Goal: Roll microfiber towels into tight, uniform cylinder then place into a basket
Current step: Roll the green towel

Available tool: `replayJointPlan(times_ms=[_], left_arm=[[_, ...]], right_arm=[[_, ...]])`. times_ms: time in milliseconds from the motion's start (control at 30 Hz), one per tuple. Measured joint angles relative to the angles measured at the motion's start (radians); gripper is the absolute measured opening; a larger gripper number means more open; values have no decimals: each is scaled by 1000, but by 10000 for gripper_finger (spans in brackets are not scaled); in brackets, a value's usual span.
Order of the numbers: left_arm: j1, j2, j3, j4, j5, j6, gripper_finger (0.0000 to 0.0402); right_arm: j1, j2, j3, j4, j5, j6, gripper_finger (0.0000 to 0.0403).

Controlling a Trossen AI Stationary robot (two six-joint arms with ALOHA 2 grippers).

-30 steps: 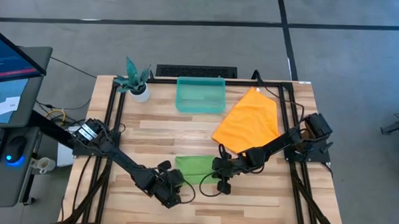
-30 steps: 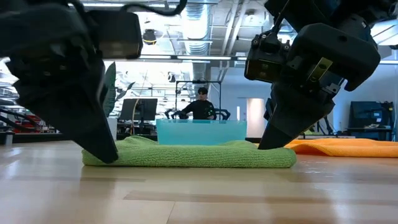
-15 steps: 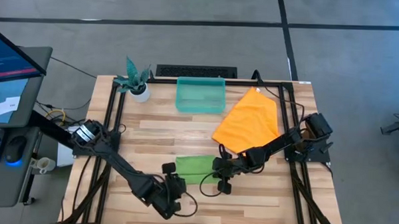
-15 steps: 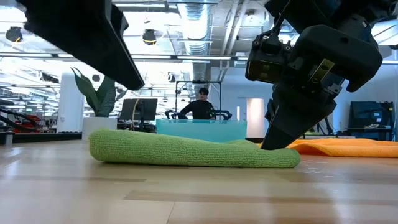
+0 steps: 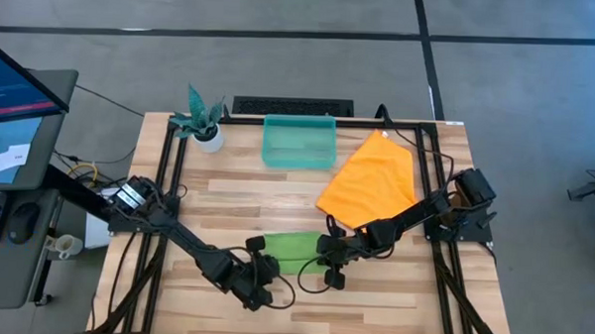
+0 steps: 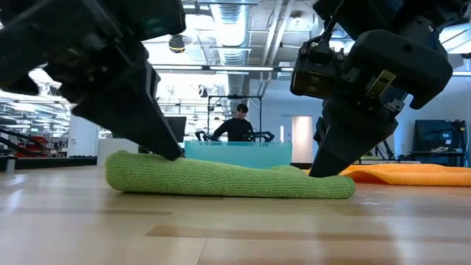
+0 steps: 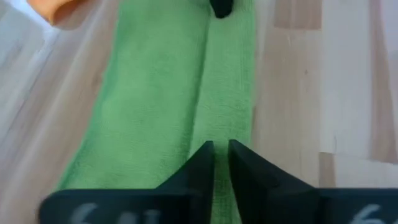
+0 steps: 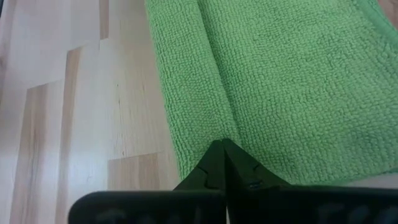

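On the wooden table [image 5: 227, 194], we find the layout unchanged over the last second: the orange towel [image 5: 369, 183] lies spread flat at the right rear, and the teal basket [image 5: 299, 141] stands empty at the rear centre, well apart from the work.

At the front centre, the green towel [image 6: 228, 179] lies as a long, low, partly rolled band. Its left end has shifted since a second ago and now sits slightly higher and rounder in the low view.

We observe that the left gripper [image 5: 255, 269] has lifted off, repositioned and come back down on that left end. Its fingers [image 7: 202, 168] have narrowed from wide to a thin gap above the fold; we cannot tell whether cloth is pinched between them.

The right gripper [image 8: 219, 158] stays at the right end, fingers closed together against the towel's edge.

We judge that the roll is mid-course: the left side is regripping for another turn, and the cylinder is not yet tight.
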Motion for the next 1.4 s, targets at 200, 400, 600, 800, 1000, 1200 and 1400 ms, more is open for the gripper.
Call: replayJointPlan(times_ms=[200,400,600,800,1000,1200,1400], left_arm=[[3,-2,-38,1,19,-66,6],[3,-3,-85,11,39,-158,3],[3,-5,-99,34,59,-169,2],[3,-5,-99,33,67,-185,0],[5,-5,-99,31,74,-199,0],[5,-5,-99,28,90,-235,0],[5,-5,-99,27,91,-237,0]], right_arm=[[0,0,0,0,0,0,12],[0,1,0,0,0,3,12],[0,1,0,0,-1,3,20],[-13,2,-1,1,-16,45,57],[-13,1,0,1,-15,47,108],[-23,0,0,0,-45,46,147],[-36,-7,-1,-3,-101,46,153]])
